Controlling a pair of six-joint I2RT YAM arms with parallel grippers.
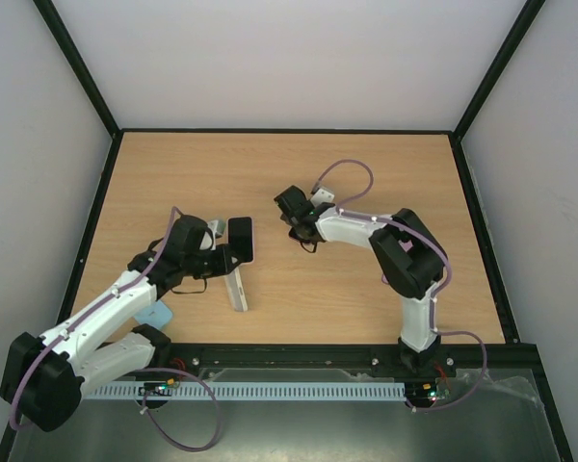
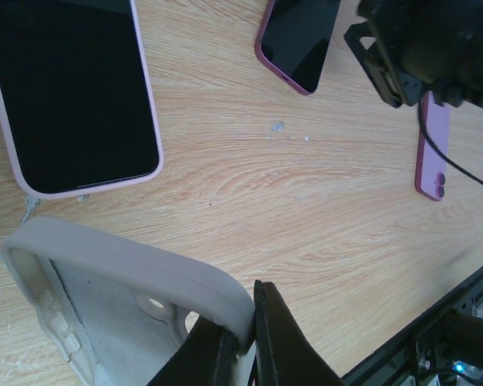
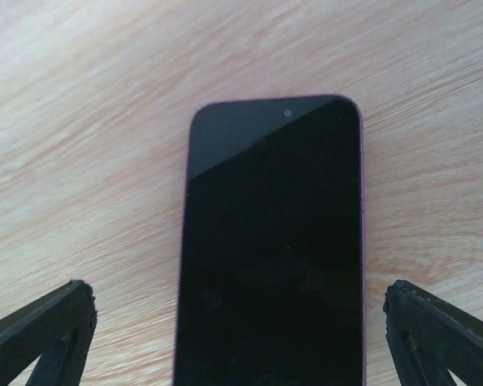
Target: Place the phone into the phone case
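My left gripper (image 1: 223, 260) (image 2: 248, 334) is shut on the rim of a pale grey phone case (image 2: 121, 277), held tilted on its edge above the table; the case also shows in the top view (image 1: 238, 290). A black-screened phone with a pale pink rim (image 1: 240, 239) (image 2: 68, 92) lies flat just beyond it. My right gripper (image 1: 295, 223) (image 3: 241, 338) is open, its fingers (image 3: 40, 330) on either side of a dark purple-rimmed phone (image 3: 274, 241) (image 2: 299, 40) lying screen up. In the top view that phone is hidden under the gripper.
A pink phone-shaped object with camera lenses (image 2: 432, 151) lies face down beyond the right gripper. A light blue object (image 1: 154, 316) lies by the left arm near the front edge. Black frame rails (image 1: 96, 207) border the wooden table (image 1: 366, 308).
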